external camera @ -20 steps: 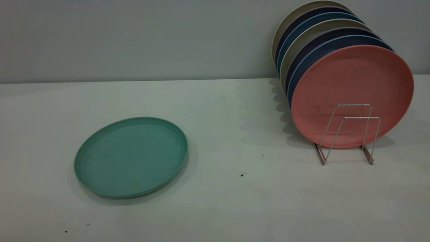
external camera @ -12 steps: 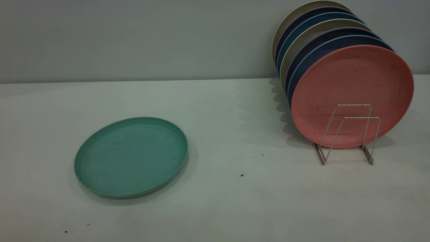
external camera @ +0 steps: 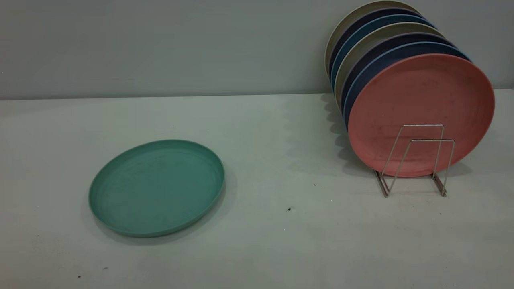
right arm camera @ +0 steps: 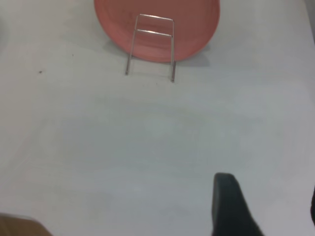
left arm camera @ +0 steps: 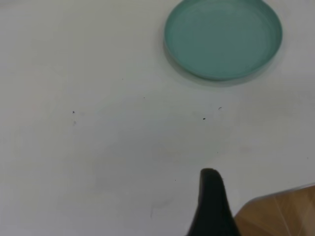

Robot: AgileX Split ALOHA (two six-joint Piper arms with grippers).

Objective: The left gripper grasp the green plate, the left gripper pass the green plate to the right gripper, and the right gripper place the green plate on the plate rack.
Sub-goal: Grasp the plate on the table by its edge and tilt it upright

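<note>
One green plate (external camera: 156, 188) lies flat on the table (external camera: 281, 241), unmoved, far ahead of the left gripper (left arm camera: 211, 206) fingers, which are open; seven plates fill the plate rack (external camera: 417, 160).

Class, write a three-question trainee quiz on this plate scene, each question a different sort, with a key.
1. True or false: the green plate lies flat on the table.
2. Which plate stands frontmost in the rack? A) pink B) green C) dark blue
3. Fill in: the rack's two front loops hold ___ plates.

Key: 1 true. 2 A, the pink plate. 3 no. Neither gripper touches the green plate; only a finger of the left gripper and of the right gripper shows.
</note>
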